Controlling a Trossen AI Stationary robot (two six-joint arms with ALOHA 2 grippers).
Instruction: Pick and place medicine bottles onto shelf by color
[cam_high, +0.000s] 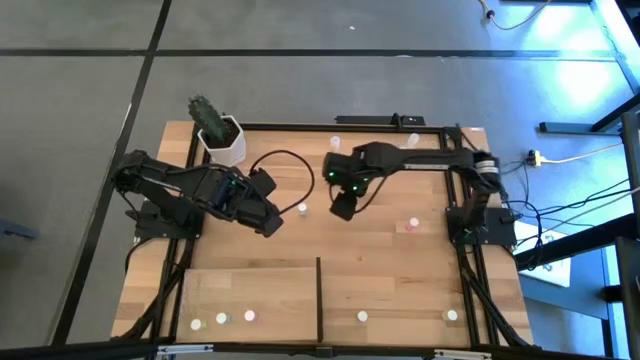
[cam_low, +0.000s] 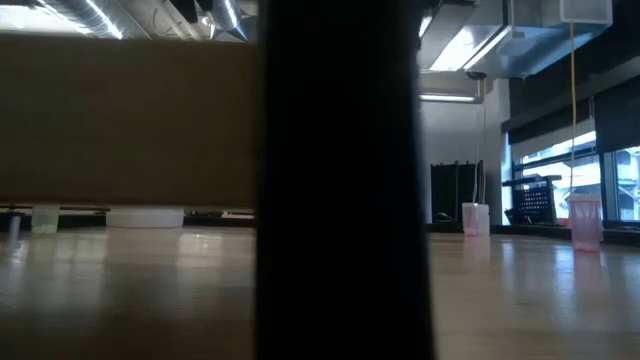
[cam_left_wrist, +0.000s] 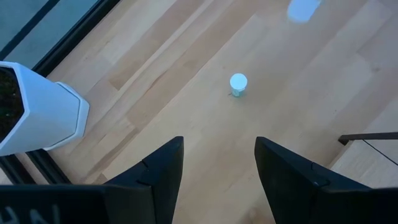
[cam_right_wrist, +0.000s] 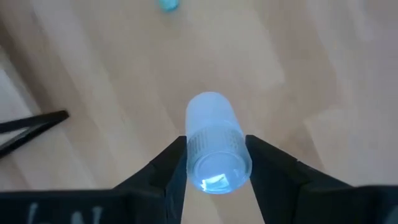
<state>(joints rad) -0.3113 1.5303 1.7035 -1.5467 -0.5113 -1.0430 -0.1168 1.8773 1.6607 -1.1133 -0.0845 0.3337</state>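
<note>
My right gripper (cam_high: 343, 208) hangs above the middle of the table, shut on a pale medicine bottle (cam_right_wrist: 211, 143) with a ribbed white cap. My left gripper (cam_high: 271, 224) stands open above the table, left of centre, with nothing between its fingers. A white-capped bottle (cam_left_wrist: 238, 84) stands upright on the table ahead of it (cam_high: 302, 209). The shelf (cam_high: 250, 290) lies at the near left, edged by a thin black divider (cam_high: 319, 295). Three bottles (cam_high: 222, 318) stand along the shelf's near edge. My right gripper pinches the bottle between its two fingers, at the sides of the ribbed cap end (cam_right_wrist: 214, 163). The fingers come steeply from above. The bottle points down past the fingertips, cap end up, lifted clear of the table.
A white hexagonal cactus pot (cam_high: 222, 138) stands at the far left. Loose bottles stand on the table: a pink one (cam_high: 411, 224) at the right, two (cam_high: 337, 143) at the far edge, two (cam_high: 363, 316) near the front, right of the divider. A black cable (cam_high: 285, 160) loops near the pot.
</note>
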